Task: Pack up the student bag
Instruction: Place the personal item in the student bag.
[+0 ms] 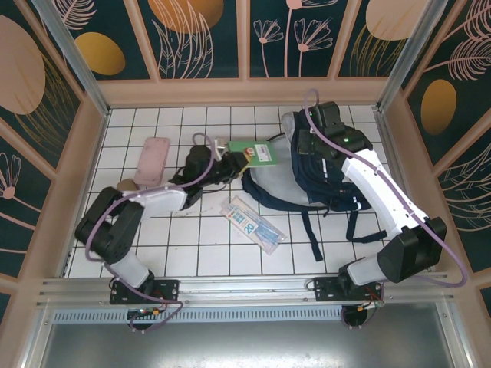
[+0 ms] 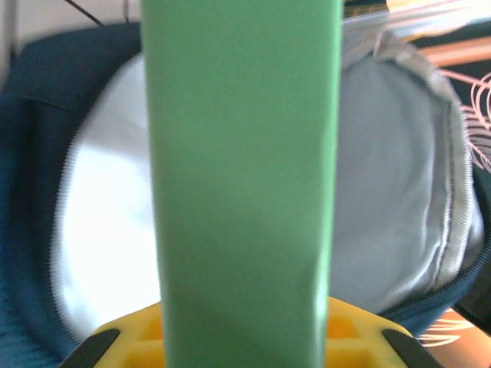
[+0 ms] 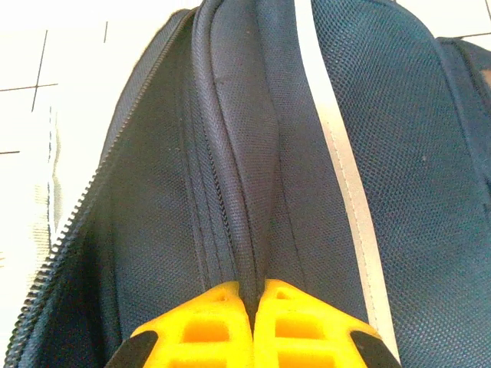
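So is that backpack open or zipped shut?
Open: the student bag has its zipper parted, baring grey lining; the right gripper pinches its fabric.

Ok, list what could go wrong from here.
The left end effector grips the green book by one end; it could tilt or slip before entering the bag.
The book's edge may catch the zipper rim instead of sliding onto the grey lining.
The right end effector pinches just a thin fabric fold; if that slips, the opening may sag shut.

White tiled tabletop [image 1: 192, 245]; dark floral wall panels [image 1: 201, 38].
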